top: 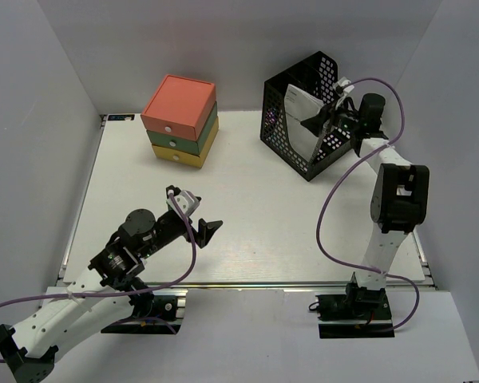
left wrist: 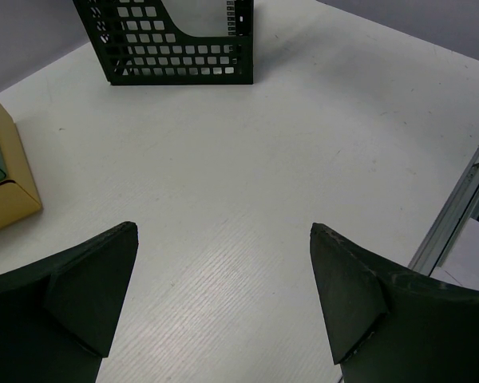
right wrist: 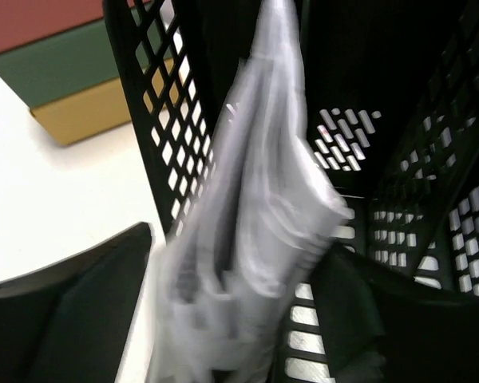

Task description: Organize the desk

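Observation:
The white desk [top: 287, 223] is enclosed by white walls, with a metal rail [top: 247, 283] along its near edge. My right gripper [top: 329, 118] is at the open top of the black mesh file holder [top: 291, 148]. In the right wrist view its jaws [right wrist: 239, 243] stand wide apart with a blurred sheaf of white papers [right wrist: 255, 199] between them, reaching down into the holder [right wrist: 176, 159]. The papers [top: 299, 112] stand upright in the holder. My left gripper [top: 207, 231] is open and empty well above the bare desk [left wrist: 247, 159], jaws [left wrist: 223, 231] wide.
A stacked pink-green-yellow drawer box [top: 180, 120] stands at the back left; its yellow corner shows in the left wrist view [left wrist: 4, 183] and in the right wrist view [right wrist: 64, 72]. The file holder [left wrist: 176, 60] is far ahead of the left gripper. The rail [left wrist: 455, 215] runs at right.

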Tool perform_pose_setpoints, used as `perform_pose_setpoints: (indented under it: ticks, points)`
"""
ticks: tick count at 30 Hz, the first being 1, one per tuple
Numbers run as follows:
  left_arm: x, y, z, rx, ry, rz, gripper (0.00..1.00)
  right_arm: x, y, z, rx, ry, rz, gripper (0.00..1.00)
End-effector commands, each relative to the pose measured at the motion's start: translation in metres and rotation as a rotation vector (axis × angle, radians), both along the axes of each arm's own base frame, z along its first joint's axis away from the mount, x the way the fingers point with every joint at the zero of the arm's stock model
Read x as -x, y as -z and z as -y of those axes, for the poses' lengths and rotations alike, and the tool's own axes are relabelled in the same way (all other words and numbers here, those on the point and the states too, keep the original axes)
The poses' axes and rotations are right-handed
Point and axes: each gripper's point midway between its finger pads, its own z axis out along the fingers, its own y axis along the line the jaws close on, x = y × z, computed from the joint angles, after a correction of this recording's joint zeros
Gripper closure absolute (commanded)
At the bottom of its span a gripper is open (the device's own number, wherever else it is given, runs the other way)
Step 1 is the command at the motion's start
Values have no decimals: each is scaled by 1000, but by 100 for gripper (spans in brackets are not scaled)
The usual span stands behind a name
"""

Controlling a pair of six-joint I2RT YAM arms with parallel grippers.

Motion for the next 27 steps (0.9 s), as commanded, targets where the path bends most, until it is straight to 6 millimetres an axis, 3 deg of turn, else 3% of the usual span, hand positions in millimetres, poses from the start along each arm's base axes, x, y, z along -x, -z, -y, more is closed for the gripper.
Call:
perform_pose_setpoints:
  ticks: [1, 2, 8, 10, 11, 13, 14, 16, 17, 18, 19, 20, 21, 22, 23, 24, 25, 26, 27]
  points:
    - [0, -2, -1, 2, 0, 5, 2, -2, -66, 9, 34, 45, 183, 16]
    - [0, -2, -1, 1, -1, 3, 2, -2, -70, 13, 44, 64, 196, 11]
    - [0, -5, -3, 16, -15, 4, 2, 2, -128, 52, 126, 256, 291, 11]
    - [0, -5, -4, 17, -17, 3, 2, 11, -152, 66, 143, 328, 321, 11]
    - [0, -5, -4, 19, -17, 3, 2, 16, -149, 70, 167, 335, 300, 11]
    - [0, -5, -4, 22, -20, 0, 2, 35, -162, 76, 188, 359, 291, 11]
    - [-1, -5, -4, 20, -22, -2, 2, 44, -160, 76, 193, 355, 264, 11]
    - [-1, -4, -3, 21, -21, -8, 2, 83, -150, 65, 204, 287, 158, 11]
    - [-1, -4, -3, 22, -21, -9, 2, 106, -158, 60, 201, 276, 150, 11]
    - [-1, -5, -3, 25, -23, -10, 2, 129, -130, 52, 192, 232, 25, 11]
    - [-1, -6, -3, 26, -23, -9, 2, 146, -123, 46, 177, 201, -15, 11]
    - [-1, -4, -4, 21, -26, -13, 2, 174, -133, 40, 159, 184, -3, 11]
    - [-2, -4, -3, 23, -28, -15, 2, 188, -125, 38, 109, 215, -79, 11]
    - [-2, -3, -4, 22, -29, -16, 2, 203, -94, 37, 94, 218, -158, 11]
    - [-2, -2, -4, 21, -33, -18, 2, 226, -102, 34, 82, 225, -127, 11]
    - [-2, -2, -4, 19, -32, -18, 2, 235, -96, 36, 77, 249, -135, 11]
    - [-3, -2, -4, 19, -32, -18, 2, 245, -73, 37, 75, 260, -175, 11]
    - [-3, -1, -4, 18, -37, -18, 2, 261, -79, 38, 79, 279, -121, 11]
    - [-3, -1, -4, 19, -36, -22, 2, 266, -73, 41, 89, 304, -114, 11]
